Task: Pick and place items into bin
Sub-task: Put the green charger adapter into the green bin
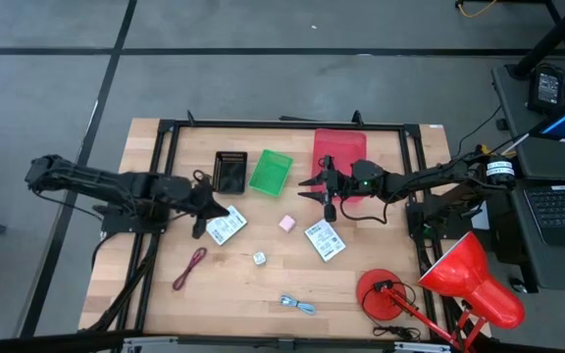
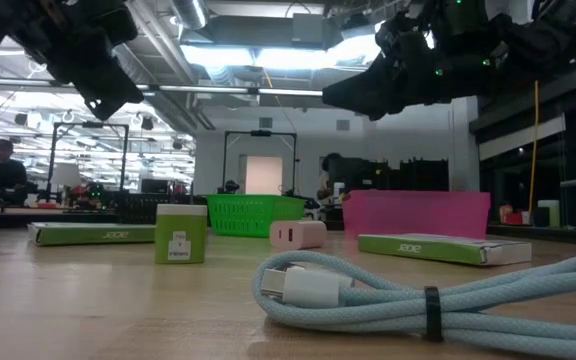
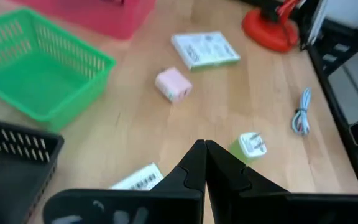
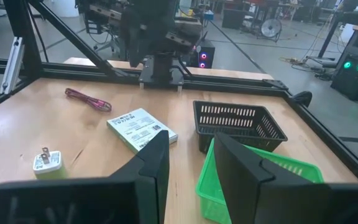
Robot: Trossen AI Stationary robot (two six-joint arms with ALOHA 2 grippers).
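A wooden desk [image 1: 165,294] with a dark metal frame stands on a grey floor; the low view looks across it into a lit workshop where a person sits far off at the left.

Going left to right from above: the left hand [image 1: 226,209] hangs over the desk with its fingers pressed together and nothing between them, just above one white packet [image 1: 226,226]. Below that lies one red cord [image 1: 189,268]. At the back of the desk are three bins in a row: a black basket [image 1: 230,172], a green basket [image 1: 270,171] and a pink tray [image 1: 339,147]. In front of them, loose on the wood, sit one small pale charger plug [image 1: 260,259], one pink cube [image 1: 286,223] and one coiled blue-white cable [image 1: 298,304] near the front edge. A second white packet [image 1: 324,239] lies just beside the right hand [image 1: 314,188], which hovers between the green basket and the pink tray with its fingers spread part way and empty.

That makes two packets, one cube, one plug, one red cord and one cable, all still on the desk and none in a bin.

At the front right corner a red desk lamp [image 1: 459,279] stands with its round base on the wood. Beyond the right edge is a side table with a laptop [image 1: 562,206].
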